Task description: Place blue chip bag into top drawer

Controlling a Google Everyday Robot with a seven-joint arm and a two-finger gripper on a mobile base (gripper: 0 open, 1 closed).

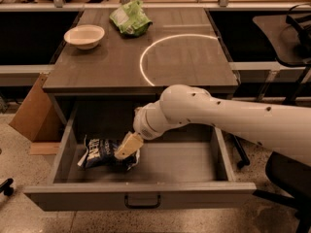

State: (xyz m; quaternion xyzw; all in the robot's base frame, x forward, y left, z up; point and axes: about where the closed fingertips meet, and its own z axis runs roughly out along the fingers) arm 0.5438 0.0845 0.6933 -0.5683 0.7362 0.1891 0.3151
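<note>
The blue chip bag (101, 152), crumpled dark-blue foil with white lettering, lies on the floor of the open top drawer (194, 196), at its left side. My gripper (128, 146) reaches down into the drawer and sits at the bag's right end, touching or just over it. My white arm comes in from the right, over the drawer. The drawer is pulled fully out, and its dark pull handle (142, 201) shows on the front panel.
On the cabinet top (184, 62) stand a white bowl (84, 36) at the back left and a light green bag (129, 18) at the back middle. A cardboard box (33, 111) leans at the left. A dark chair (286, 178) stands at the right.
</note>
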